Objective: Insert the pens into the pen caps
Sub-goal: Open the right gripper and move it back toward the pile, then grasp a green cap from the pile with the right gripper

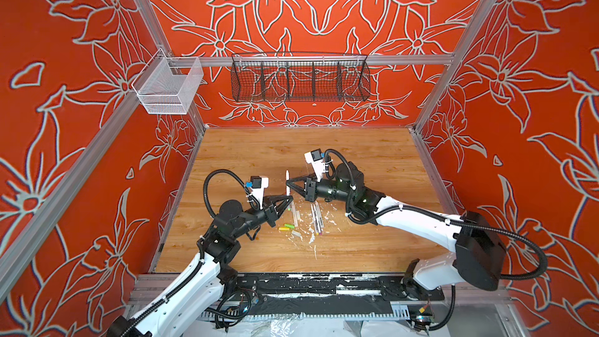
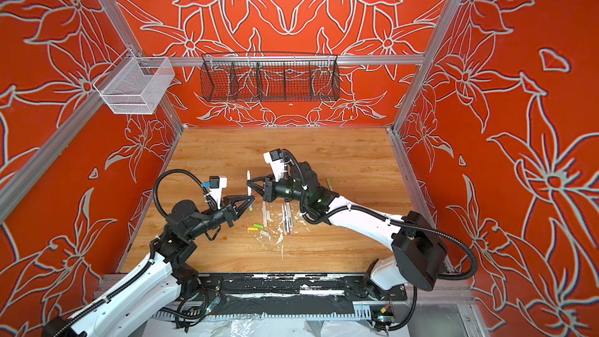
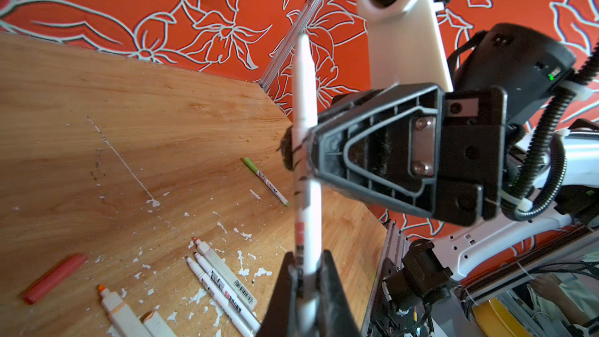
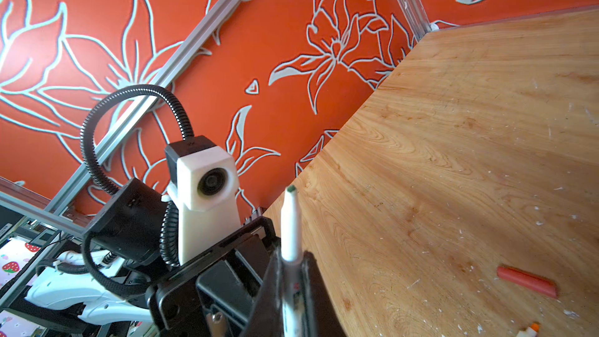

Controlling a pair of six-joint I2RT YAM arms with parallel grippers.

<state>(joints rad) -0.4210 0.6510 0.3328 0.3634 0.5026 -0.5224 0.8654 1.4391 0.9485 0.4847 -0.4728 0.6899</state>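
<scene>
The left pincer (image 1: 289,201) was clamped on the lower end of an upright white pen (image 1: 287,176) over the bench (image 1: 356,254). The right pincer (image 1: 287,185) was clamped on its middle. Loose caps (image 1: 288,225) and bare pens (image 1: 317,220) lay beneath, so most capping seemed undone. The right wrist view showed the held pen's bare tip (image 4: 290,190). The left wrist view showed an orange-red cap (image 3: 53,278) plainly.

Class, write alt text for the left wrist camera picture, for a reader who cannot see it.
A white pen is held between two black tools: the right tool clamps its middle and the left tool is shut on one end. On the wooden table beyond lie several uncapped pens and an orange-red cap.
</scene>
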